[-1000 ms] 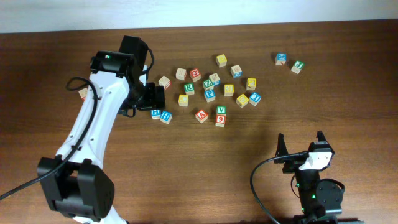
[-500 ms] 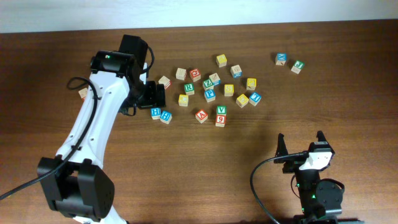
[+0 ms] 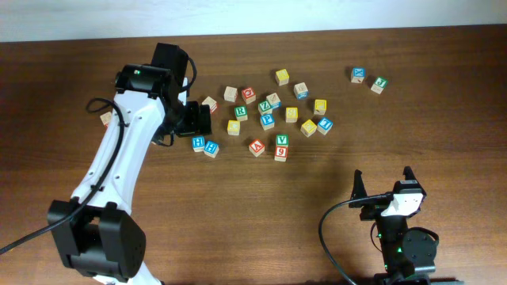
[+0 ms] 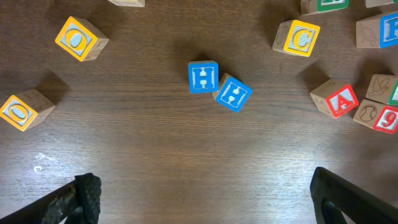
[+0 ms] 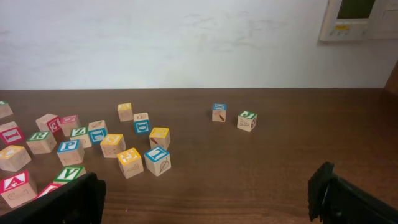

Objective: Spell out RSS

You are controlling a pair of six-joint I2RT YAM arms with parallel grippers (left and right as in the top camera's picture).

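Hovering left hand [image 3: 192, 125] spread wide, R cube [image 3: 240, 112] nearby

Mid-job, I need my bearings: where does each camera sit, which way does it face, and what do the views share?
Overhead: above the table, looking down at a slant toward the wall; both arms show, left gripper over the cubes, right gripper near the bottom edge.
Left wrist: looks down on two blue H cubes; its open fingers at the bottom corners.
Right wrist: low, faces level across the table toward the wall; open fingers at the bottom corners.
Shared: the red A cube shows in all three.
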